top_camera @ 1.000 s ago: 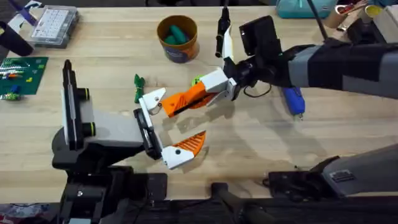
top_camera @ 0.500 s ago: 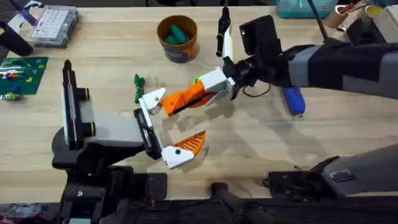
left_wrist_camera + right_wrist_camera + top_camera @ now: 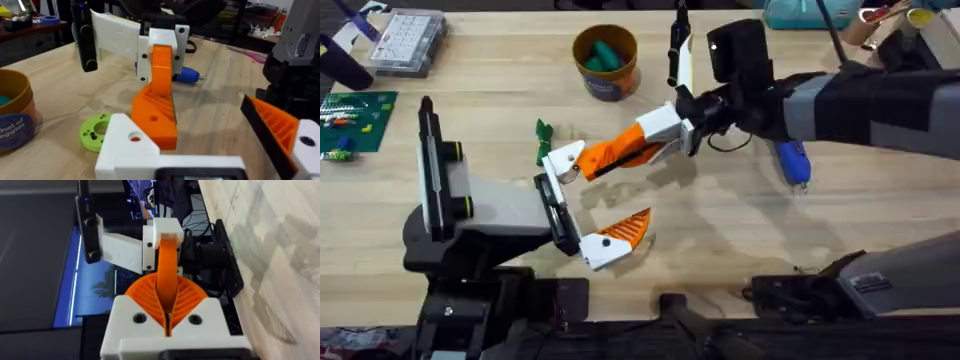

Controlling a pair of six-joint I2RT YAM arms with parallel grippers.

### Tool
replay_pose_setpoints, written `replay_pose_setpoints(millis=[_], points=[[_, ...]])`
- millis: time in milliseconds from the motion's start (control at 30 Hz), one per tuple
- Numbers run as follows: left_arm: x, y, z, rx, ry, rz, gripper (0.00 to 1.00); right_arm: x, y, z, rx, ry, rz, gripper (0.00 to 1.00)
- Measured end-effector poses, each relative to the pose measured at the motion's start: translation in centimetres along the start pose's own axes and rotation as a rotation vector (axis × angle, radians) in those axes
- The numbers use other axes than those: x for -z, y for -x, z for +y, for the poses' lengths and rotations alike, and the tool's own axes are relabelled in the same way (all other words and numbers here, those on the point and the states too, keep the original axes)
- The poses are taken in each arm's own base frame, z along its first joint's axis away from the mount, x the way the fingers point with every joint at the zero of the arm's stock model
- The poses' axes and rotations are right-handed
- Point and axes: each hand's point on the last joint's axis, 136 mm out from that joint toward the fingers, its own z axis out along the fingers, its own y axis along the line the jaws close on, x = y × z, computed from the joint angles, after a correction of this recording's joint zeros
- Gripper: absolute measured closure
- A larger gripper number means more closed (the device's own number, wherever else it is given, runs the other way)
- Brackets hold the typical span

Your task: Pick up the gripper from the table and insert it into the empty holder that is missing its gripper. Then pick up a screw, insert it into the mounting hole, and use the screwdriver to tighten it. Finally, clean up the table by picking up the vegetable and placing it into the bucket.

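Note:
My right gripper (image 3: 658, 134) is shut on the gripper (image 3: 610, 152), a small orange wedge held slanting above the table. Its tip touches the empty white holder (image 3: 565, 158) on the left arm; whether it is seated I cannot tell. In the right wrist view the orange pads (image 3: 187, 297) clamp the wedge (image 3: 167, 265), which points at the holder (image 3: 162, 230). My left gripper (image 3: 605, 195) stands open, with its ribbed orange finger (image 3: 625, 230) on the nearer bracket. The blue screwdriver (image 3: 792, 162) lies to the right. The dark-green vegetable (image 3: 542, 140) lies left of the holder. The bucket (image 3: 605, 62) stands at the back.
A lime-green disc (image 3: 95, 132) lies on the table under the wedge. A clear parts box (image 3: 405, 40) and a green board (image 3: 355, 118) sit at the far left. Teal pieces lie inside the bucket. Cables and clutter fill the back right corner.
My right gripper has moved a little away from the camera, tilting the orange wedge more steeply against the holder. The left arm has not moved.

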Motion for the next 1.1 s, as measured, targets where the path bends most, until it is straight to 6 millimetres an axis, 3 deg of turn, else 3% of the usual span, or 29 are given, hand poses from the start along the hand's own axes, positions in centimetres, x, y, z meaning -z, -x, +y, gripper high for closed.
replay_pose_setpoints(millis=[1100], points=[[0.01,-0.04,0.47,0.007,0.027,0.000,0.016,-0.13,0.79,-0.22,0.074,-0.026,-0.033,0.985]])
